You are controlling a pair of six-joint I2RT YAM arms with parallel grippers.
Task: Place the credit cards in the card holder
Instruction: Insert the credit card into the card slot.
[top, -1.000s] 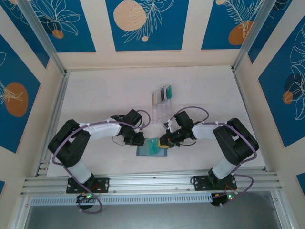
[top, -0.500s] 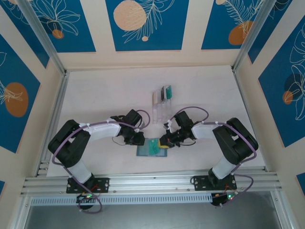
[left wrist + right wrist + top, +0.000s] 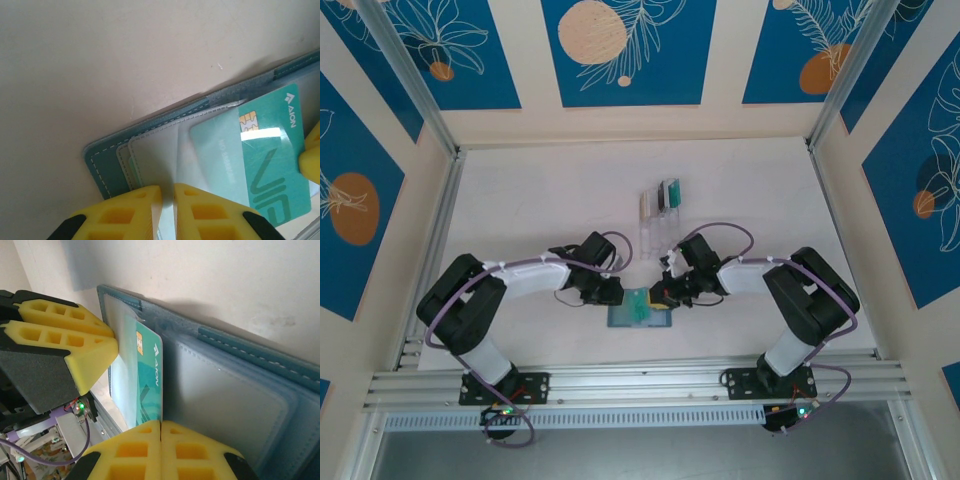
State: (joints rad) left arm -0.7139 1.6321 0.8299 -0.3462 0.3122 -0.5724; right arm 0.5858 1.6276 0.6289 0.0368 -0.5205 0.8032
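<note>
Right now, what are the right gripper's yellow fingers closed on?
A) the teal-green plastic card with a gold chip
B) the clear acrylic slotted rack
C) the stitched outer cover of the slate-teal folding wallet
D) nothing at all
A: the right wrist view shows the right gripper shut on the near edge of the teal-green plastic card, which lies over the open slate-teal folding wallet.

Card holder (image 3: 620, 318): slate-teal, opened flat, lying nearside of the clear rack (image 3: 658, 222). One teal card (image 3: 270, 165), chip showing, sits partly inside its see-through pocket. Further cards (image 3: 668, 192) stand upright in that rack.
</note>
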